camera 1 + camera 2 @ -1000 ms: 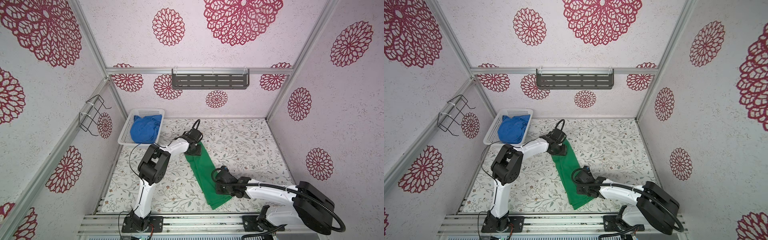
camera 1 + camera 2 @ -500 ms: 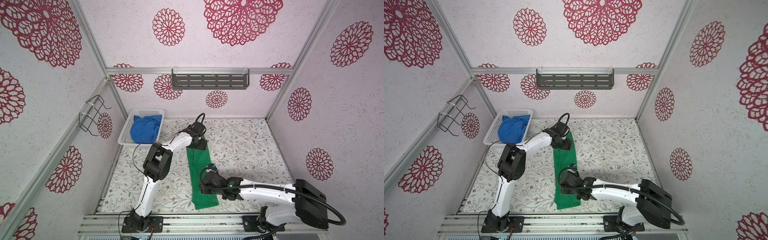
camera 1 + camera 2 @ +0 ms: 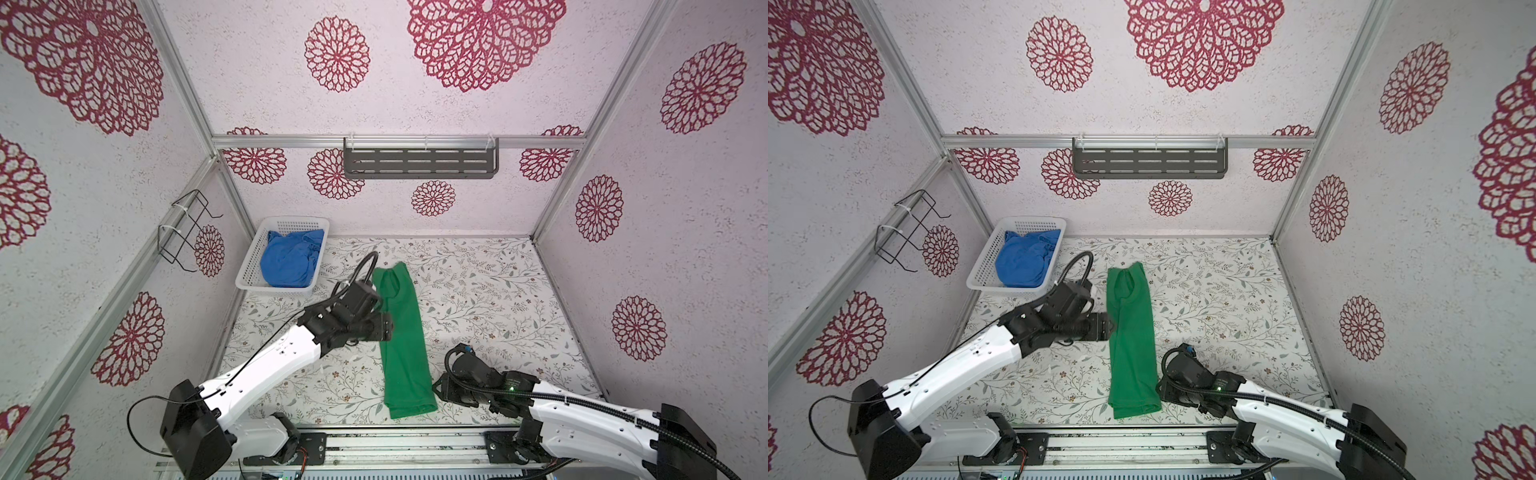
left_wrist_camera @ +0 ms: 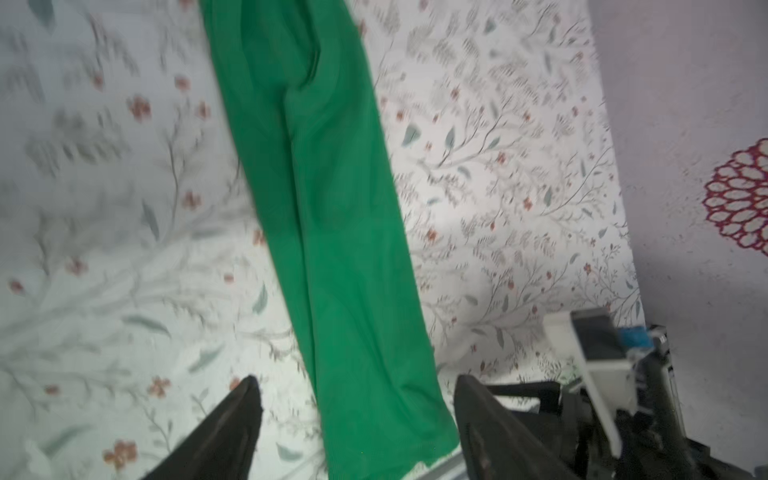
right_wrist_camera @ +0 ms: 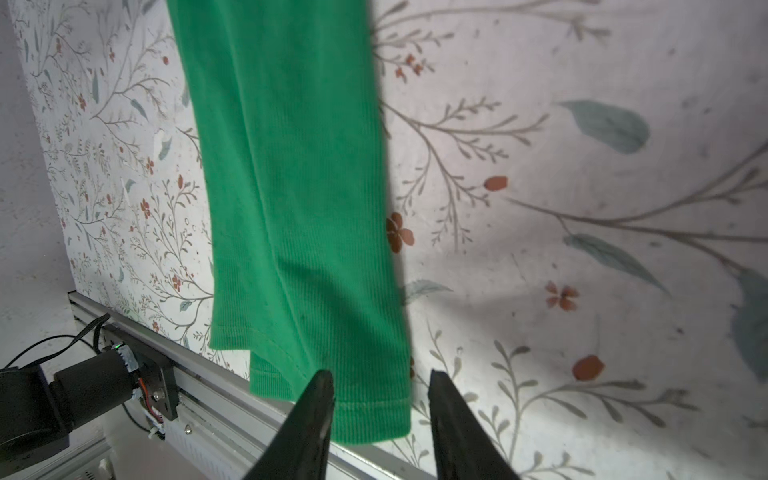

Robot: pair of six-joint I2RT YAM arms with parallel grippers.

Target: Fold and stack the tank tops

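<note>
The green tank top (image 3: 405, 340) (image 3: 1131, 340) lies flat on the floral table as a long narrow folded strip, straps toward the back wall, hem near the front rail. The blue tank top (image 3: 291, 262) sits crumpled in the white basket (image 3: 251, 266). My left gripper (image 3: 390, 328) (image 4: 357, 386) is open at the strip's left edge, about midway along, with the green fabric (image 4: 332, 208) lying loose beneath it. My right gripper (image 3: 435, 388) (image 5: 380, 378) is open just right of the hem corner (image 5: 374, 415), holding nothing.
The basket stands at the back left corner. A grey slotted shelf (image 3: 419, 162) hangs on the back wall and a black wire rack (image 3: 187, 232) on the left wall. A metal rail (image 3: 374, 436) runs along the table's front edge, close to the hem.
The strip swung from a diagonal to nearly straight. Both grippers let go of its ends: the left drew back to its left edge, the right moved off to the right.
</note>
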